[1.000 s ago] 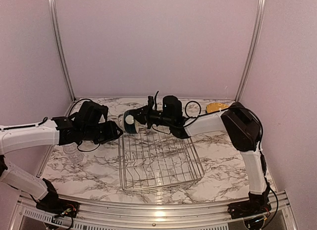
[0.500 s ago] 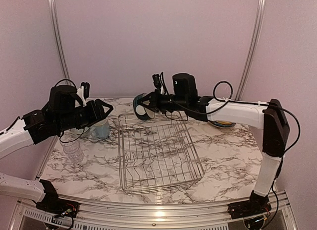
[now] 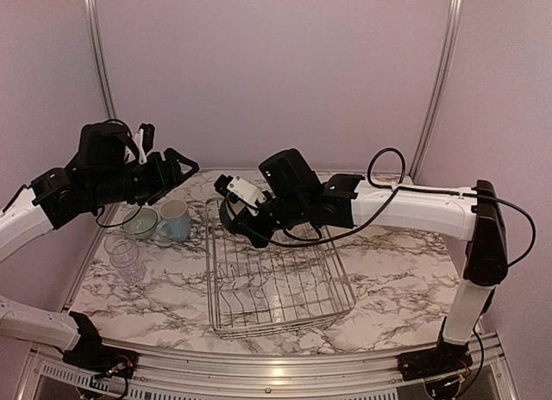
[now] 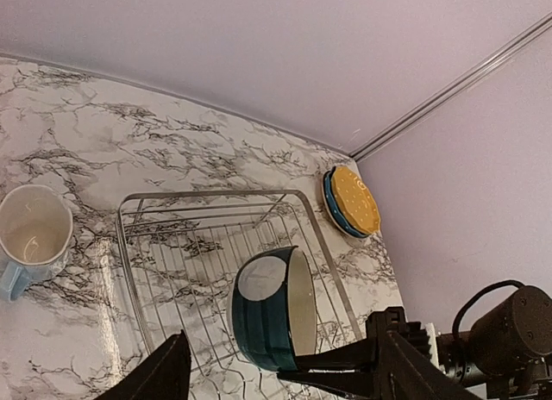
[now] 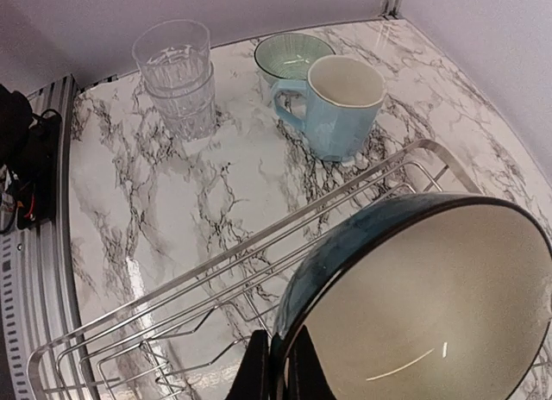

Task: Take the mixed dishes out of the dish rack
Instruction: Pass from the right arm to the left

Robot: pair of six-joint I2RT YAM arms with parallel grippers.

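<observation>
Swinging toward the front since the earlier frame, the right gripper (image 5: 278, 365) is carrying the dark-teal-and-white bowl (image 4: 267, 318) over the far-left corner of the silver wire dish rack (image 3: 276, 271), its fingers clamped on the glossy rim. The left gripper (image 3: 172, 163), fingers spreading apart, is rising above the light blue mug (image 3: 175, 219). The bowl is probably heading beside the ribbed grey-green bowl (image 3: 140, 221), so it wants lowering gently, keeping the ceramic clear of the prongs.

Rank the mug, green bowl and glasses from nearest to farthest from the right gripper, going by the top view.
1. Mug, just left of the rack.
2. Green bowl, left of the mug.
3. Glasses, far left, nearer the front edge.
</observation>
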